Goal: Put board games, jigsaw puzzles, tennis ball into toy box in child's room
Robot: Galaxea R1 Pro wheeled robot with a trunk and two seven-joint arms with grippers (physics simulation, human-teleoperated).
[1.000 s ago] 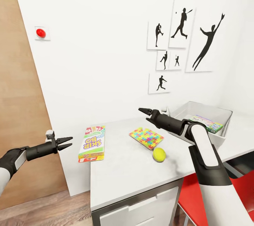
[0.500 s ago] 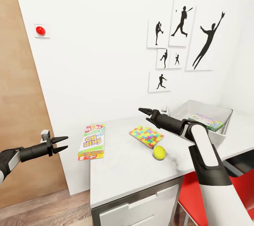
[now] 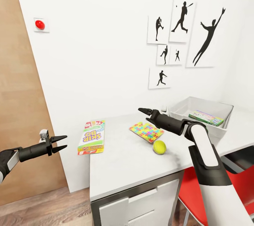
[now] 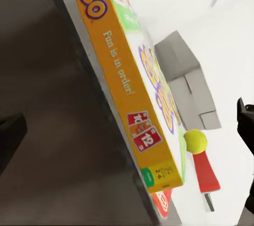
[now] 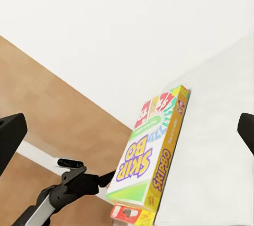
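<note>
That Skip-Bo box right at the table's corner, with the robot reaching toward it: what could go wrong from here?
The Skip-Bo box overhangs the table edge, stacked on another red-cornered box. A nudge from the open left end effector, which hangs off the table beside it, might tip both to the floor.

The tennis ball lies loose near the jigsaw puzzle; a brush from the right arm could send it rolling off.

Toys on table (image 3: pixel 141 162) (box (image 3: pixel 201 118) beside)

Glossy printed card game box (image 3: pixel 91 136), matt smooth table (image 3: pixel 134 162), perhaps fuzzy ball (image 3: pixel 159 147).
</note>
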